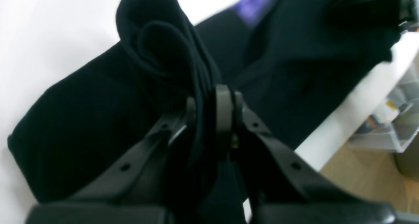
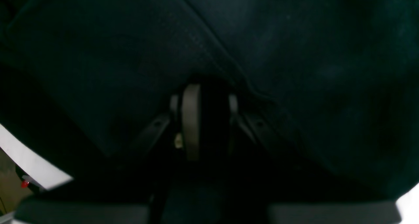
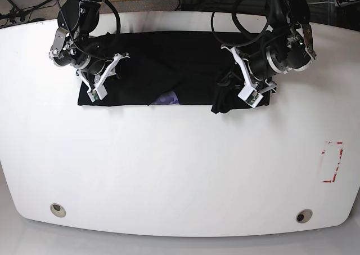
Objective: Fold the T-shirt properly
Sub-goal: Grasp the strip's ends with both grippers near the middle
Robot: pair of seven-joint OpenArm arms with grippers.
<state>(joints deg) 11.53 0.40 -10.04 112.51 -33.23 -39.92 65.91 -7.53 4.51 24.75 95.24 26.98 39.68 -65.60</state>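
The black T-shirt (image 3: 169, 63) lies as a wide band across the far half of the white table (image 3: 180, 165). A bit of its purple print (image 3: 167, 99) peeks out at the near edge and also shows in the left wrist view as a purple patch (image 1: 257, 5). My left gripper (image 3: 225, 92) is at the shirt's right end. Up close, that left gripper (image 1: 212, 109) is shut on a bunched, rolled fold of the black cloth (image 1: 157, 54). At the shirt's left end, my right gripper (image 3: 95, 83) is on the cloth, well in from the edge. Its wrist view shows the right gripper (image 2: 209, 103) shut on dark cloth (image 2: 278, 54).
A red-outlined rectangle (image 3: 332, 162) is marked on the table at the right. Two round holes (image 3: 57, 210) (image 3: 304, 216) sit near the front edge. Past the table's edge stand clear plastic bins (image 1: 392, 126) on a wooden floor. Cables run behind the table.
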